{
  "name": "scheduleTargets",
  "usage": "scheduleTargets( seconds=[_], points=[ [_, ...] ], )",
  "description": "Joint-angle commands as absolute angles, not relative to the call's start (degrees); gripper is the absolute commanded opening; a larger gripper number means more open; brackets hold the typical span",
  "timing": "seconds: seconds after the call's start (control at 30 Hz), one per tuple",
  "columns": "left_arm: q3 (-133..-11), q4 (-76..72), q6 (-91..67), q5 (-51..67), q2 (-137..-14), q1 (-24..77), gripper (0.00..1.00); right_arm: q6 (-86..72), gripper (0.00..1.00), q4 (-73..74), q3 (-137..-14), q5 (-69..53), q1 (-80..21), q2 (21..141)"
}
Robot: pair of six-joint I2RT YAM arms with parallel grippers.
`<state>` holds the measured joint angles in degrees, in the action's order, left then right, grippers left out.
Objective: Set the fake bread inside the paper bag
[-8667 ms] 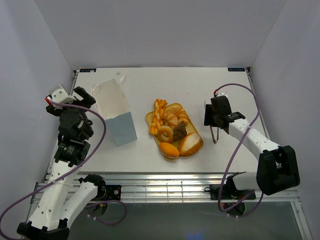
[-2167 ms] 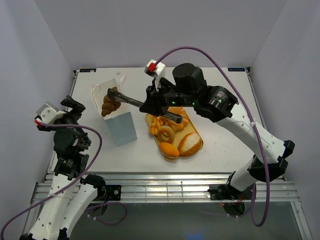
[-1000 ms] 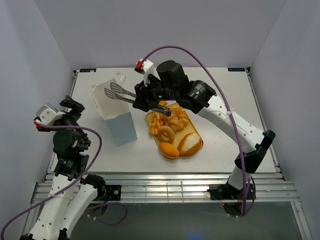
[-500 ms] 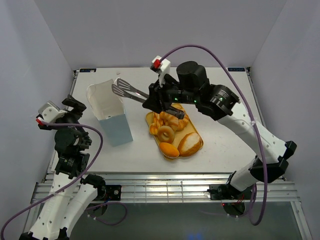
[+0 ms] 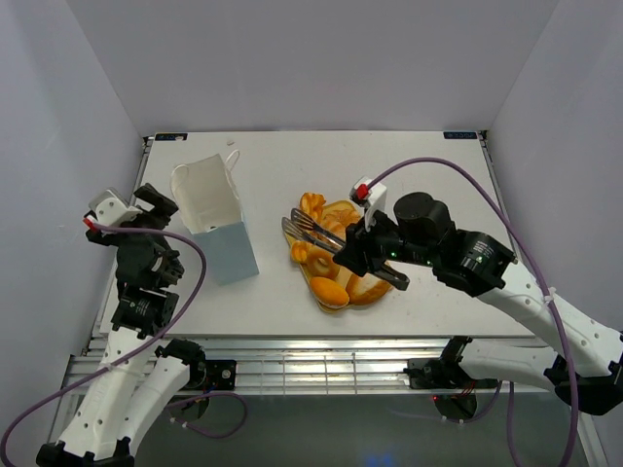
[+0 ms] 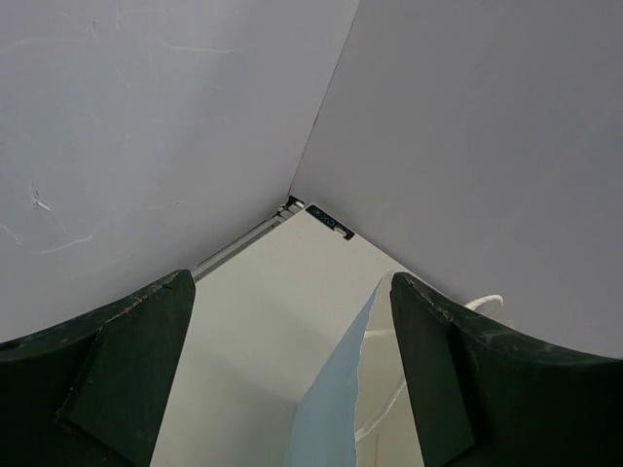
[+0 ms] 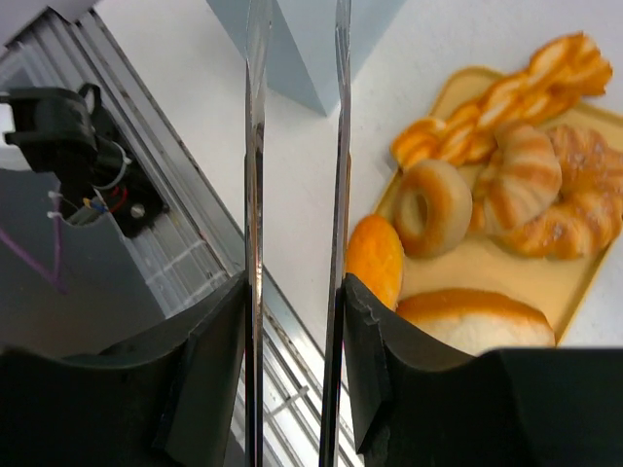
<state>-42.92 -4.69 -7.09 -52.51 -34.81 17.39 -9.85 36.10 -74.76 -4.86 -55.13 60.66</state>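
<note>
The right gripper (image 5: 373, 256) (image 7: 292, 375) was clenched on the handle end of a pair of metal tongs (image 5: 310, 233) (image 7: 255, 195). The two blades ran close and nearly parallel with a narrow gap and nothing between them. In the top view the blade tips lay over the left side of the yellow tray (image 5: 342, 208) (image 7: 477, 268), above the bread (image 5: 329, 291) (image 7: 431, 206). The bread lay heaped on the tray: a twist, croissants, a ring doughnut and oval rolls. Whether the blades touched any piece could not be told. The left gripper (image 5: 156, 202) (image 6: 292, 375) was spread wide and held nothing, just beside the left wall of the bag (image 5: 234, 251) (image 6: 336, 428). The bag's pale-blue edge rose between the fingers (image 6: 127, 360) in the wrist view, and contact could not be told. The bag stood upright on the table (image 5: 389, 165), left of the tray and apart from it, with its mouth upward. A second earlier the tong tips had been over the bag's mouth, and half a second earlier just beside its right rim. They had since swung right and down to the tray. The bag had turned a little over that second. The left gripper had shifted a little towards the bag and kept its spread.
</note>
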Motion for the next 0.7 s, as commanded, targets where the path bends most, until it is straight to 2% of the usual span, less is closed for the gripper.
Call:
scheduleTargets(
  seconds=[0.0,0.23,0.67],
  points=[
    [-44.74,-2.55,-8.44,-50.36,-35.77,17.58,0.92,-12.21,0.47,33.48,-69.11,-0.19,-54.93,56.26],
    [-45.00,-1.93,-9.05,-49.40,-36.74,17.49,0.92,-13.71,0.47,35.68,-61.45,3.43,-54.93,53.17],
    [-45.44,-0.88,-10.02,-48.08,-37.53,17.49,0.91,-14.50,0.51,40.60,-55.20,5.44,-54.93,50.63]
  ],
)
